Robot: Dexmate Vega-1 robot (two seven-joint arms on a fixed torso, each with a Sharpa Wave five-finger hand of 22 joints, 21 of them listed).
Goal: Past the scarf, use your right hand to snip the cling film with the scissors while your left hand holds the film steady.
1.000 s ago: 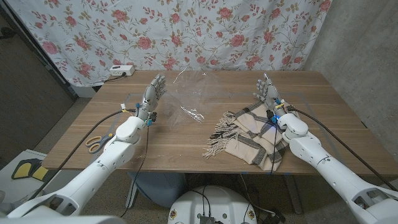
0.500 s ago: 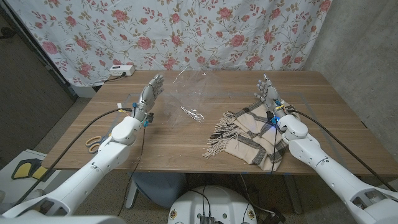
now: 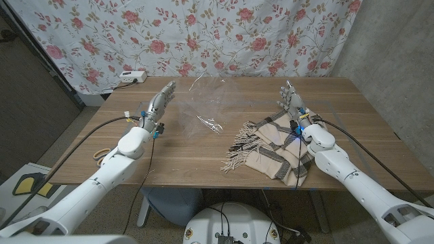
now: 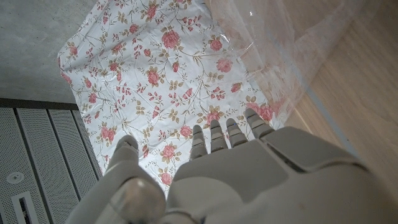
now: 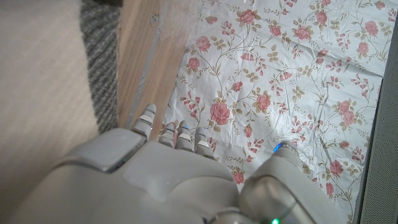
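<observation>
The clear cling film (image 3: 207, 102) lies crumpled at the middle far side of the wooden table (image 3: 183, 152); in the left wrist view the cling film (image 4: 280, 50) rises ahead of the fingers. My left hand (image 3: 160, 105) is raised just left of the film, fingers apart and empty. The orange-handled scissors (image 3: 100, 153) lie near the table's left edge, mostly hidden under my left forearm. A beige and grey plaid scarf (image 3: 274, 146) with fringe lies right of centre. My right hand (image 3: 290, 102) stands over its far end, fingers up, holding nothing.
A white power strip (image 3: 132, 76) sits at the table's far left corner. A floral curtain (image 3: 217, 34) hangs behind the table. In the right wrist view the scarf (image 5: 43, 62) lies beside my right hand (image 5: 161, 174).
My left arm has swung leftward and its hand now tilts toward the film. The forearm now covers more of the scissors. My right arm has stayed put.
</observation>
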